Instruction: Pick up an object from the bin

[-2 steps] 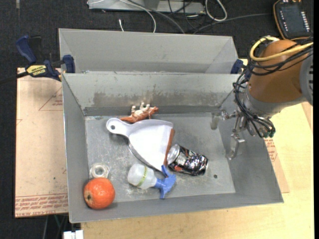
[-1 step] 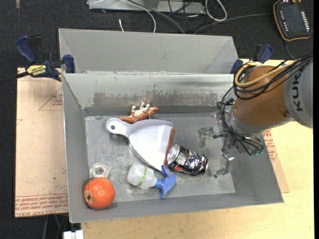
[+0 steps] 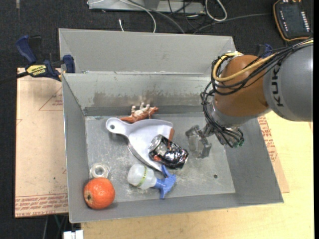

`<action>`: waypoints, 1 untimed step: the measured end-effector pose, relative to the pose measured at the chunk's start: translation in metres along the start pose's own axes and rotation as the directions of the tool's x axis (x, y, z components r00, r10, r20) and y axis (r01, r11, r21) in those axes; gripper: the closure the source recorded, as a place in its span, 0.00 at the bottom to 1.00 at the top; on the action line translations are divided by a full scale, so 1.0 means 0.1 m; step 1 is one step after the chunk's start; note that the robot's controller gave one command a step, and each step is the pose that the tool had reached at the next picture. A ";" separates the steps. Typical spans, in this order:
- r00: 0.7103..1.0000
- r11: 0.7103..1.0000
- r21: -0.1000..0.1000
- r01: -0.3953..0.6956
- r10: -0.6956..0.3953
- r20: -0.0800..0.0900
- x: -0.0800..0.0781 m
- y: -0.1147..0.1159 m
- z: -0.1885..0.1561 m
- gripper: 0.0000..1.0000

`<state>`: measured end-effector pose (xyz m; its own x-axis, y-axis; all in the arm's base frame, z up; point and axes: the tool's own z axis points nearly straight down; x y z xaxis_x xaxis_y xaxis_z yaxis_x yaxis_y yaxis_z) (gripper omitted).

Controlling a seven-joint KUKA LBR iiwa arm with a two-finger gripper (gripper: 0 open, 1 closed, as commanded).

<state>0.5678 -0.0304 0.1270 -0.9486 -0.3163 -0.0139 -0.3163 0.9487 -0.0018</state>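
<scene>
Gripper (image 3: 199, 142): low in the right half of the grey metal bin (image 3: 149, 86), above bare floor. Fingers spread apart, nothing between them, no contact with any item visible.

Nearest item: crushed black-and-silver drink can (image 3: 167, 151) with red patches. Lying just left of the gripper, near the bin's centre, apart from the fingers. Resting in the wide mouth of the white plastic scoop (image 3: 135, 132) and overlapping its lower edge.

Scoop: flat on the floor, handle pointing to the upper left, open mouth facing right toward the gripper.

Further items, all left of the gripper:
- Blue plastic piece (image 3: 166, 183), just below the drink can, touching or nearly touching it.
- Pale translucent plastic bottle (image 3: 139, 176), on its side, just left of the blue piece, below the scoop.
- Round orange fruit (image 3: 98, 193), front left corner, well apart from the gripper.
- Small clear plastic ring (image 3: 99, 171), just above the orange fruit.
- Brown-and-white toy figure (image 3: 143, 112), against the back wall, just above the scoop.

Floor to the right of and in front of the gripper: bare metal.
</scene>
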 end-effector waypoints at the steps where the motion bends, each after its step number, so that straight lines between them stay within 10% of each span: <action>1: 1.000 1.000 0.000 0.000 0.000 0.000 0.00 0.00 0.00 1.00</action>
<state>0.5680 -0.0305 0.1271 -0.9485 -0.3164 -0.0140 -0.3164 0.9486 -0.0019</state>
